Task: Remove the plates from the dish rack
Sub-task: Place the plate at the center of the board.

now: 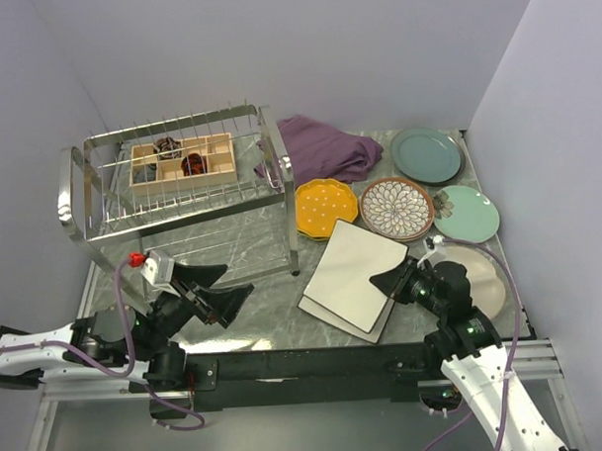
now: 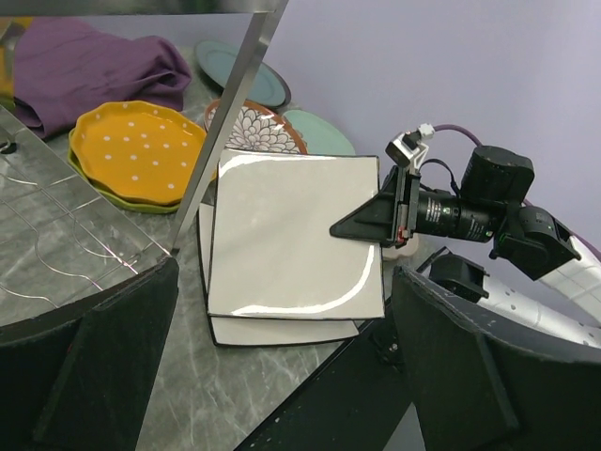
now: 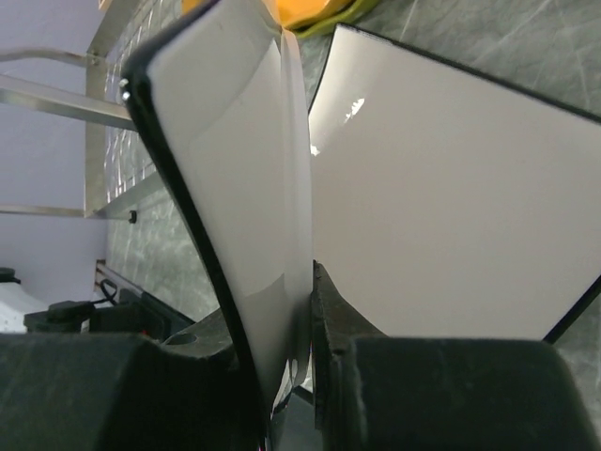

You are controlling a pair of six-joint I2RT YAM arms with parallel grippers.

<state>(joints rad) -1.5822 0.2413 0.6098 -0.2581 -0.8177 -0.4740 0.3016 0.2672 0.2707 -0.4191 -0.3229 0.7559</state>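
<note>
I've got the right gripper (image 1: 390,279) clamped on the right edge of the white square plate (image 1: 354,268), which tilts out leftward just over the other square plate (image 2: 282,330). My left gripper (image 1: 222,291) is wide open, empty.

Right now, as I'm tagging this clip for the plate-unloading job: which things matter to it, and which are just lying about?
Job: dish rack; upper white square plate, pinched by the right gripper; lower white square plate; orange dotted plate; brown-patterned plate; rear teal-green plate; nearer teal-green plate; cream plate.
Lying about: purple cloth; wooden compartment box in the rack.
</note>
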